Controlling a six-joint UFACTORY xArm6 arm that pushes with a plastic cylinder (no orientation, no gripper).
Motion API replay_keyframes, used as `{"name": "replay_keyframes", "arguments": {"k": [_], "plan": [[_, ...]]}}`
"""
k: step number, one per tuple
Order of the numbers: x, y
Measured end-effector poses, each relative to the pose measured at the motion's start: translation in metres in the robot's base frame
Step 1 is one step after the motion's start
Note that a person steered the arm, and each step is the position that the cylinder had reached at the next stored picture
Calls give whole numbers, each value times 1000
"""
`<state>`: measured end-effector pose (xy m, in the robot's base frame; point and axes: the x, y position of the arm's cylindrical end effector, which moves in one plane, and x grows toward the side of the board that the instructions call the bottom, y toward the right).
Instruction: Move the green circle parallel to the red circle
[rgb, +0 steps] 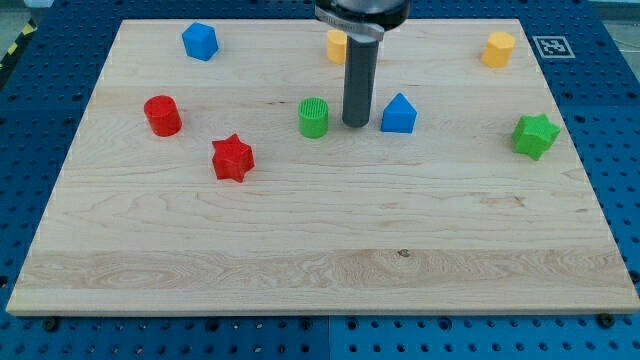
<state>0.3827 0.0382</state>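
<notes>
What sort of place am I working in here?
Likely a robotics lab bench: a wooden board on a blue perforated table, a printed marker tag, and small coloured blocks like the green circle.

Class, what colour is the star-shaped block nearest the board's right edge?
Green: the green star, seen in the camera view, the only one.

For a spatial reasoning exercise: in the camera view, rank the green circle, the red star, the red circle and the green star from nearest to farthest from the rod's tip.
Measured from my tip:
1. Green circle, just to the view's left of the tip.
2. Red star, to the lower left.
3. Green star, far right.
4. Red circle, far left.
</notes>
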Motion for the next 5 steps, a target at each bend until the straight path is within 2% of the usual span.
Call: {"name": "replay_keyframes", "arguments": {"k": [1,2,3,4,5], "plan": [[-22,-16],[-25,-55],[13,-75],[80,-70],[101,-69]]}}
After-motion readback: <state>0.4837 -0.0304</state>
